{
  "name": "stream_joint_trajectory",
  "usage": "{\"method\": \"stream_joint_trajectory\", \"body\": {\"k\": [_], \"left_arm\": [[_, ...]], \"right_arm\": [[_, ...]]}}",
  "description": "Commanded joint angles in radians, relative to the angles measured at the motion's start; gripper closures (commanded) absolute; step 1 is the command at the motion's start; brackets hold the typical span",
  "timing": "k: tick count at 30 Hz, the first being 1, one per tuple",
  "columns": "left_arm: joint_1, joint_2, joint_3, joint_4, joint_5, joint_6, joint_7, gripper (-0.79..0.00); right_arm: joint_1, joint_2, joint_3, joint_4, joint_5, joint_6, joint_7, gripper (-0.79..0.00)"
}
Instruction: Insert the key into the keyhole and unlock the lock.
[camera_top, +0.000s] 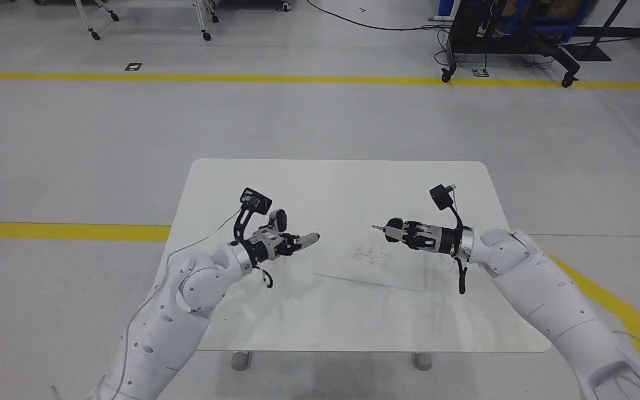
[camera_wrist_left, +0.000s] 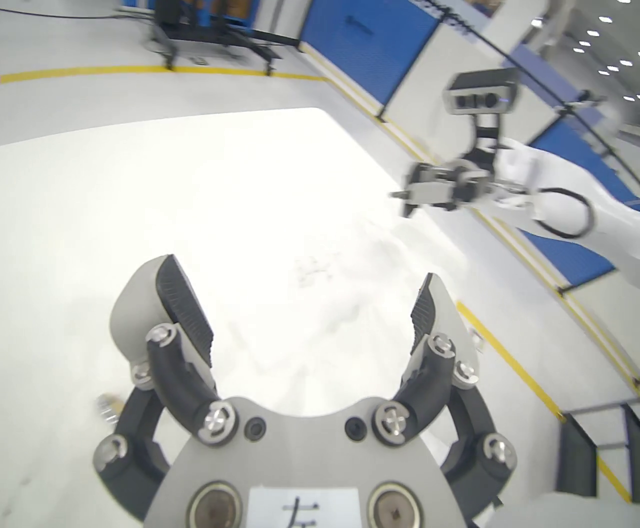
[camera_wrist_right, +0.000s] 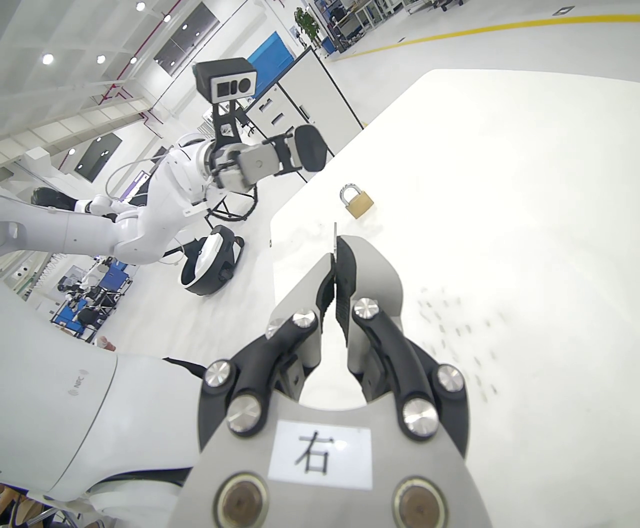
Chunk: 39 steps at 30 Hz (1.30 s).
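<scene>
White table (camera_top: 420, 190) — padlock (camera_wrist_right: 357, 200) near edge; right jaws pinch key (camera_wrist_right: 334, 239).

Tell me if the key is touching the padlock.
Apart. The right wrist view shows bare table between the padlock and the key clamped in the right gripper.

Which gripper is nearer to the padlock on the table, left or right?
Left. The open left gripper hangs close over the padlock; the right gripper, shut on the key, is farther off, across the table from it.
</scene>
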Motion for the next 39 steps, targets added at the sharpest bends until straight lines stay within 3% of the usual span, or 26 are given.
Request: {"method": "stream_joint_trajectory", "body": {"k": [1, 6, 8, 11, 16, 21, 29, 33, 35, 39], "left_arm": [[0.041, 0.009, -0.037, -0.039, 0.077, 0.066, 0.001, -0.785], [0.095, 0.02, -0.064, -0.118, 0.269, 0.242, -0.09, -0.785], [0.086, 0.017, -0.044, -0.106, 0.276, 0.265, -0.129, -0.705], [0.044, 0.007, 0.002, -0.06, 0.278, 0.287, -0.176, -0.696], [-0.024, -0.012, 0.071, 0.008, 0.304, 0.347, -0.216, -0.477], [-0.069, -0.026, 0.127, 0.051, 0.339, 0.375, -0.281, -0.4], [-0.073, -0.034, 0.15, 0.031, 0.41, 0.441, -0.342, -0.388], [-0.062, -0.033, 0.145, 0.006, 0.428, 0.45, -0.387, -0.465], [-0.058, -0.033, 0.142, -0.001, 0.435, 0.449, -0.396, -0.391], [-0.058, -0.035, 0.141, 0.008, 0.443, 0.443, -0.397, -0.342]], "right_arm": [[0.0, 0.0, 0.0, 0.0, 0.0, 0.0, 0.0, 0.0], [0.0, 0.0, 0.0, 0.0, 0.0, 0.0, 0.0, 0.0], [0.0, 0.0, 0.0, 0.0, 0.0, 0.0, 0.0, 0.0], [0.0, 0.0, 0.0, 0.0, 0.0, 0.0, 0.0, 0.0], [0.0, 0.0, 0.0, 0.0, 0.0, 0.0, 0.0, 0.0], [0.0, 0.0, 0.0, 0.0, 0.0, 0.0, 0.0, 0.0], [0.0, 0.0, 0.0, 0.0, 0.0, 0.0, 0.0, 0.0], [0.0, 0.0, 0.0, 0.0, 0.0, 0.0, 0.0, 0.0], [0.0, 0.0, 0.0, 0.0, 0.0, 0.0, 0.0, 0.0], [0.0, 0.0, 0.0, 0.0, 0.0, 0.0, 0.0, 0.0]]}}
